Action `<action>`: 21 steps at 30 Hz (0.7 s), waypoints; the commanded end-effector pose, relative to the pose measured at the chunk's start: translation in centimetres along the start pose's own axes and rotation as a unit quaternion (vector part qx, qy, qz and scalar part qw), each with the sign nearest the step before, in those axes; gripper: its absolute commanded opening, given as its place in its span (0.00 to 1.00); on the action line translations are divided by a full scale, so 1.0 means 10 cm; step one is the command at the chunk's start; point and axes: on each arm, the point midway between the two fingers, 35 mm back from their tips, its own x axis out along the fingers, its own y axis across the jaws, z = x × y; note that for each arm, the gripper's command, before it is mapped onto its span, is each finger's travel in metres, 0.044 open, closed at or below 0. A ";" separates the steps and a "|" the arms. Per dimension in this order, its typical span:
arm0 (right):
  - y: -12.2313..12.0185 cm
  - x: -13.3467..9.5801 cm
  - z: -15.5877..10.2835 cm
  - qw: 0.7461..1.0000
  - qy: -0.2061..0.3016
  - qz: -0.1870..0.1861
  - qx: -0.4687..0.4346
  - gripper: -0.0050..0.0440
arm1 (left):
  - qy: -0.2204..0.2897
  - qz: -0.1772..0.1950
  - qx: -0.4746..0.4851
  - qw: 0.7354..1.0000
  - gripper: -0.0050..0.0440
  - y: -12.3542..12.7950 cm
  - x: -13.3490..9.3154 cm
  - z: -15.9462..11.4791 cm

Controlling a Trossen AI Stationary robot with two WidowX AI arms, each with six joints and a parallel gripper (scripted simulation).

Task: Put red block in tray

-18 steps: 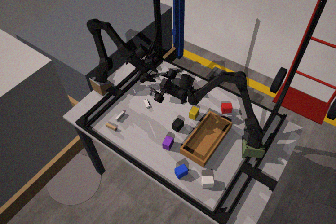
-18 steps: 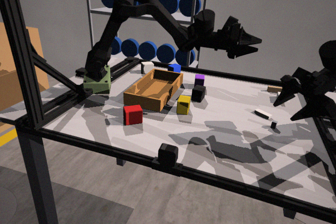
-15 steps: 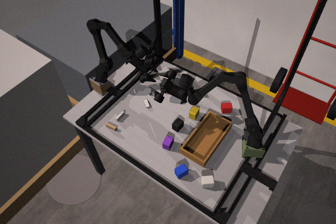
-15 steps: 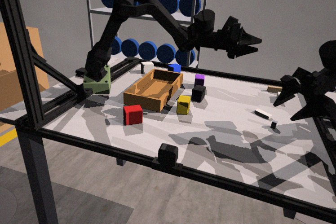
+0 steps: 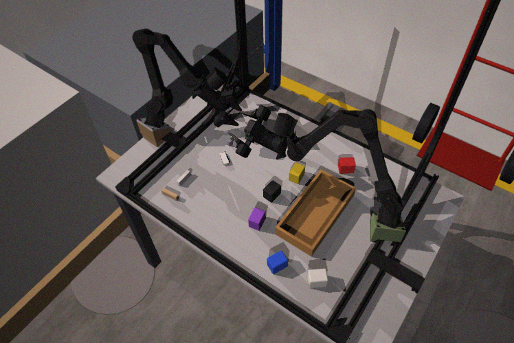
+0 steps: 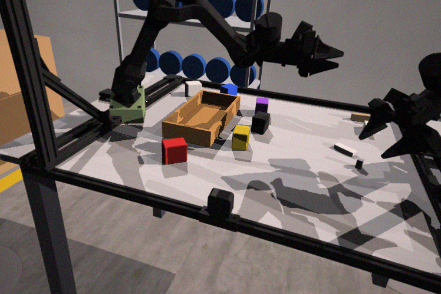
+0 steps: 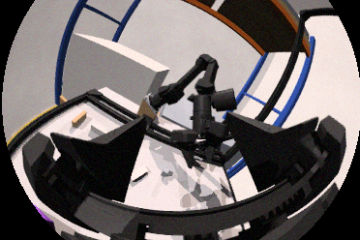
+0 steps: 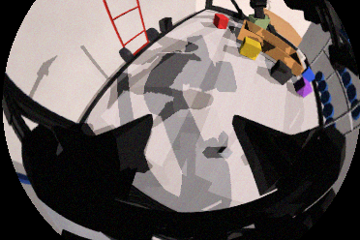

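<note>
Sitting just beside the tray (image 5: 294, 242) (image 6: 187, 134) (image 8: 289, 62), the red block (image 5: 346, 165) (image 6: 174, 151) (image 8: 221, 21) is seen upright; the left pincer (image 5: 233, 124) (image 6: 340, 59) (image 7: 186, 119) and right pincer (image 5: 238, 117) (image 6: 371, 148) (image 8: 194, 119) are held open above the table (image 5: 216, 222) (image 6: 302, 141) (image 8: 252, 100).

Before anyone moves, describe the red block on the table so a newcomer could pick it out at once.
Find the long, open wooden tray. Just outside one short end sits a small, solid cube. Its red colour separates it from the nearby yellow block and every other block.
</note>
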 end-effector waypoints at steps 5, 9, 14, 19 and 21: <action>-0.03 0.01 0.03 1.000 -0.005 0.000 0.003 0.92 | 0.008 0.005 -0.003 1.000 0.92 -0.02 0.00 -0.05; -0.13 0.04 0.13 1.000 -0.020 0.000 0.012 0.92 | 0.032 0.022 -0.013 0.999 0.92 -0.06 0.00 -0.19; -0.39 0.08 0.36 0.998 -0.055 -0.001 0.032 0.92 | 0.091 0.062 -0.034 0.993 0.92 -0.19 -0.05 -0.56; -0.64 0.08 0.52 0.995 -0.085 -0.002 0.044 0.92 | 0.137 0.086 -0.045 0.986 0.92 -0.34 -0.14 -0.83; -0.75 0.07 0.58 0.994 -0.098 -0.003 0.049 0.92 | 0.158 0.100 -0.051 0.981 0.92 -0.39 -0.20 -0.96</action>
